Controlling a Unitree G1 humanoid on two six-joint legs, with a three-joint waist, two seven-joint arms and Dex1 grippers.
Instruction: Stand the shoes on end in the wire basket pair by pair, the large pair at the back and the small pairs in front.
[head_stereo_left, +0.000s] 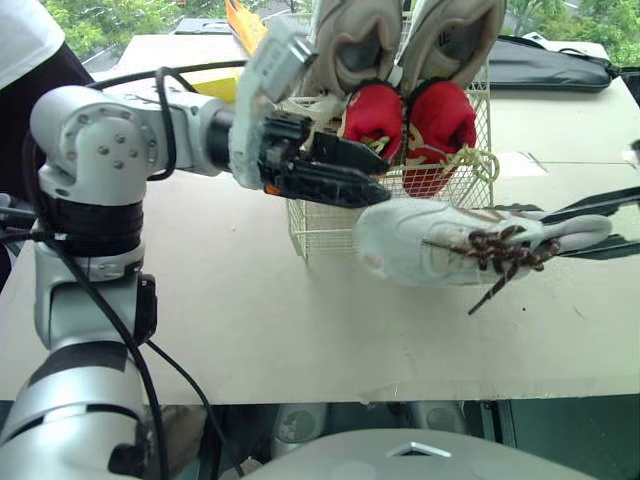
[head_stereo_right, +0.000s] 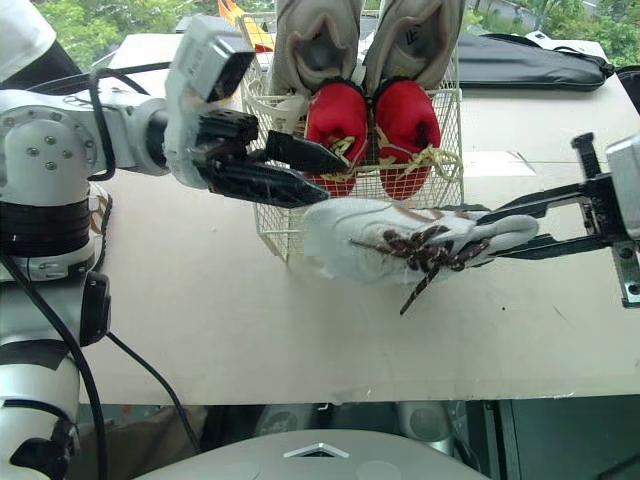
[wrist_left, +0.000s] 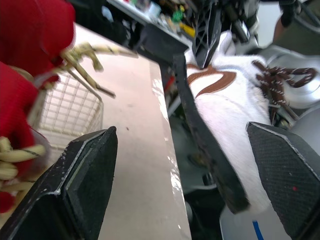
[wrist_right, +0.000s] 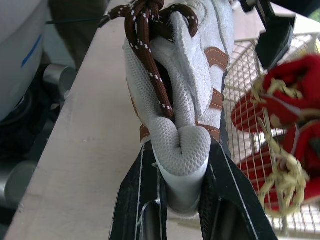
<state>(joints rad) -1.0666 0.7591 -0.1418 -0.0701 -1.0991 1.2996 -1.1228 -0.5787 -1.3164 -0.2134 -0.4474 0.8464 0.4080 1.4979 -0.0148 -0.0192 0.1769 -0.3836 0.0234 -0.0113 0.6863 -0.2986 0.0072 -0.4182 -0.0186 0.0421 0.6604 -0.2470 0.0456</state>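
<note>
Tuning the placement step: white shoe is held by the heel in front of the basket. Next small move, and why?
Probably bring the white mesh shoe with brown laces and the open left gripper together in front of the white wire basket, so the left gripper can take the shoe over from the right. It is clamped at the heel, sideways, outside and below the basket's rim; the large grey pair and red pair already stand inside.

The white low shoe with brown laces (head_stereo_right: 390, 245) has a soft, matt upper like brushed leather, a knitted mesh collar at the heel and smooth brown trims; the laces are woven cord. The cream wire basket (head_stereo_left: 318, 232) is thin metal wire with a dull coating. The two red shoes (head_stereo_right: 338, 118) look napped, like suede cloth, with coarse yellowish cord laces. The pale table top (head_stereo_right: 230, 320) is smooth, matt board. The black plastic fingers (wrist_left: 85, 185) of the left gripper (wrist_left: 181, 130) have finely pebbled pads.
</note>
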